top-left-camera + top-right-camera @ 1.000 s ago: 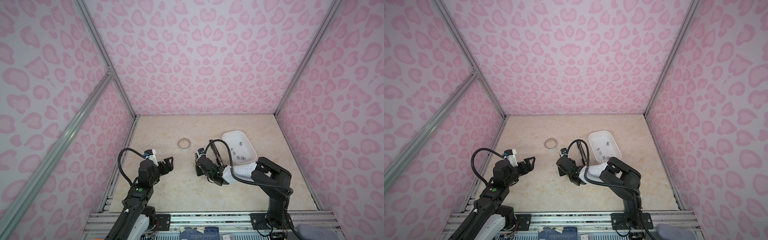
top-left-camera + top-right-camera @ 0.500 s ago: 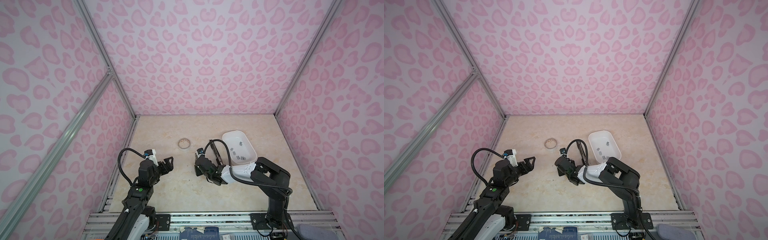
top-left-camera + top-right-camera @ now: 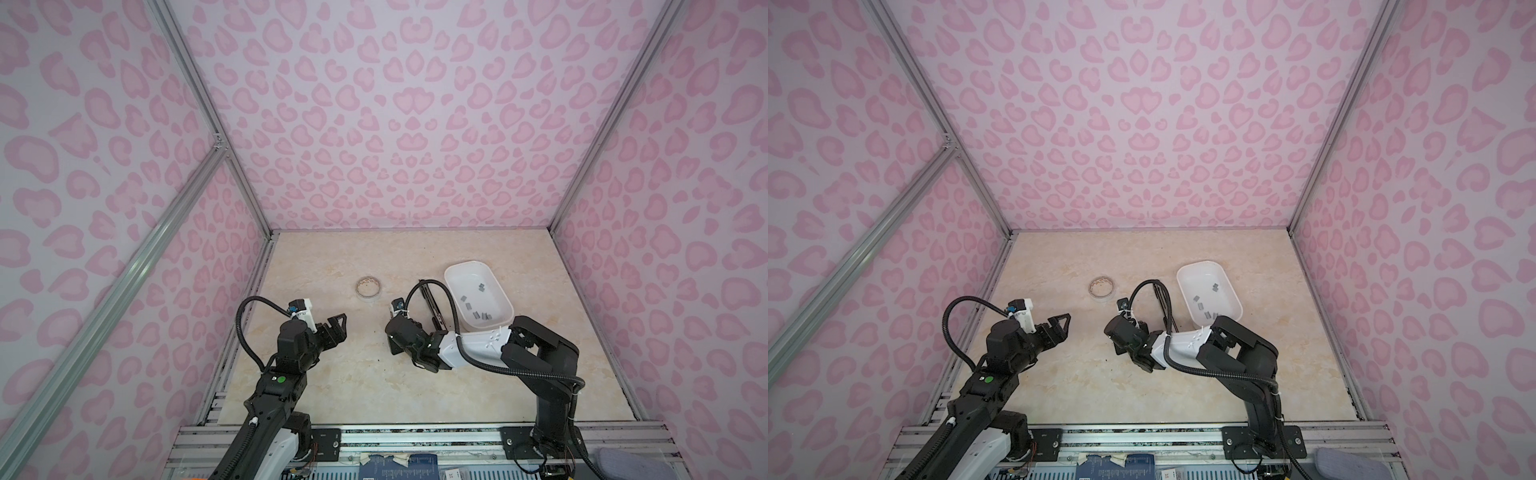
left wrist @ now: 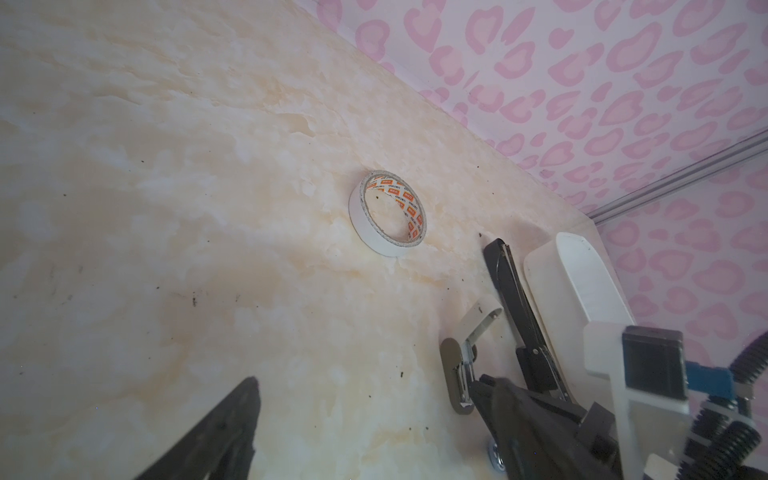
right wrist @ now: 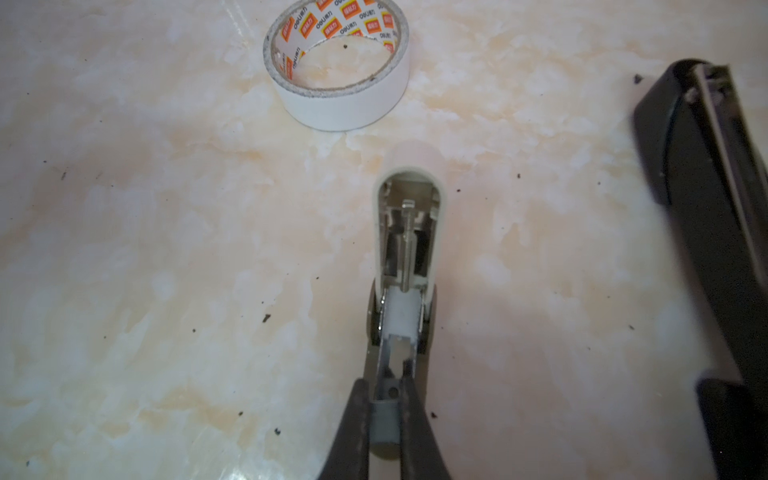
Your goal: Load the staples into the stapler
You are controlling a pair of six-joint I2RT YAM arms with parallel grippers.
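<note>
The loose staples (image 3: 476,316) show only in both top views: small grey strips loose in the tray (image 3: 471,276), with one more strip between my right fingers. From my left wrist the tray (image 4: 582,286) is only a white outer wall (its inside is hidden).

The white stapler (image 5: 407,249) is the reverse case. In the top views my right wrist covers it, while my right wrist camera looks straight down its opened body: lid swung up, metal rod and white block bare in the channel. Whether a strip sits in there I cannot tell. My left wrist view gives its profile (image 4: 455,370), with the base flat on the worktop (image 3: 374,386) and the lid angled up, near the tray on the tape side.

My right hand (image 5: 384,386) is nearly closed, pinching a small grey staple strip above the end of the white stapler's open channel.

My left hand (image 3: 336,330) has its fingers wide apart. It holds nothing and touches nothing, well apart from the tray, with my right hand between.

The black stapler (image 3: 432,303) lies just beside the tray, and the tape (image 3: 368,287) lies farther out on that same side.
</note>
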